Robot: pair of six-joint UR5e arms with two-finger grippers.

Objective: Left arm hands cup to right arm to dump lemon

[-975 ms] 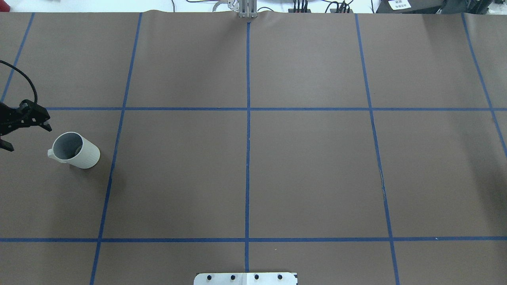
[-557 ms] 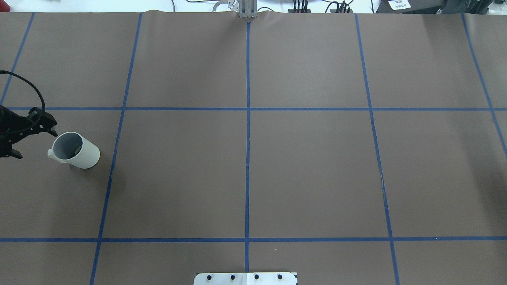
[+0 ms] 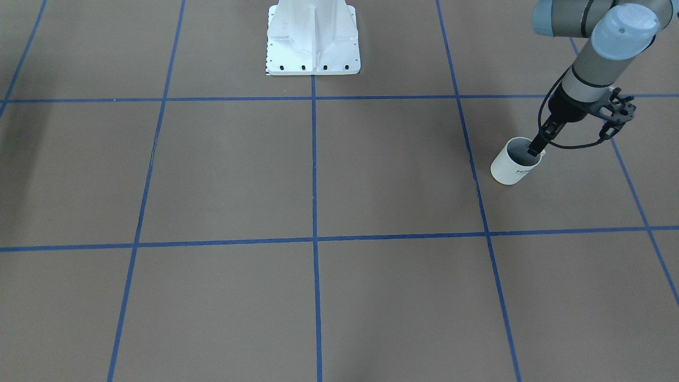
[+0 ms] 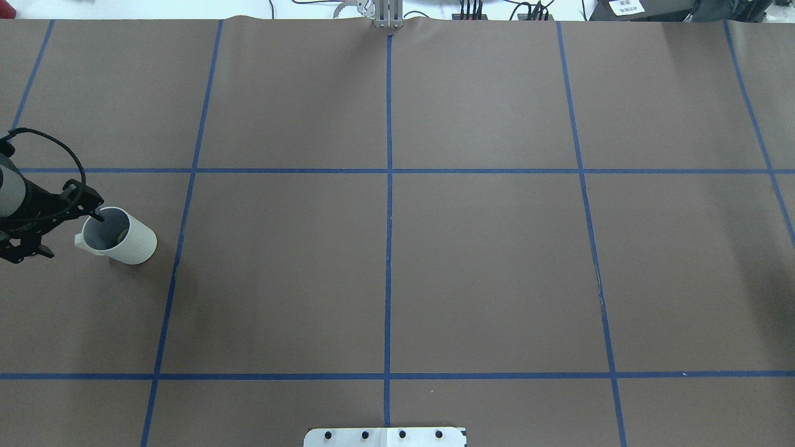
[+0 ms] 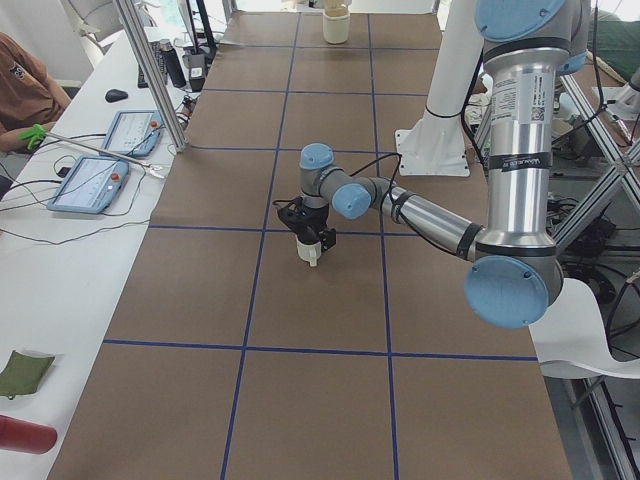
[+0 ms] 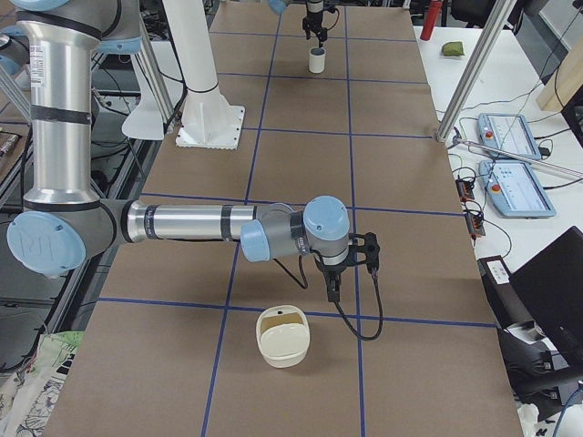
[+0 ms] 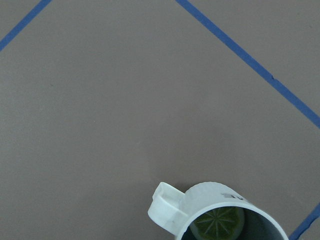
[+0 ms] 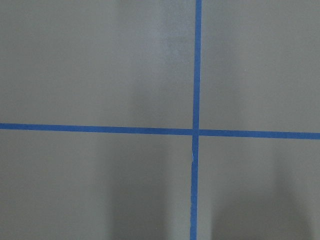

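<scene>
The white cup [image 4: 127, 241] stands upright at the table's left, handle toward the arm; it also shows in the front view [image 3: 513, 165] and the left wrist view [image 7: 220, 205]. The yellow-green lemon [image 7: 218, 221] lies on its bottom. My left gripper [image 4: 71, 234] is open beside and above the cup: one fingertip [image 3: 533, 149] reaches over the rim into the mouth, the other stays outside on the handle side. My right gripper [image 6: 333, 289] hangs over the table at the far right, seen only in the exterior right view; it is open.
A cream round container [image 6: 282, 337] sits on the table near the right arm. The robot's white base [image 3: 313, 37] stands at the table's middle edge. Blue tape lines [image 4: 389, 186] grid the brown table.
My left gripper has moved right, toward the cup, and one fingertip now reaches over its rim. The cup has not moved.
</scene>
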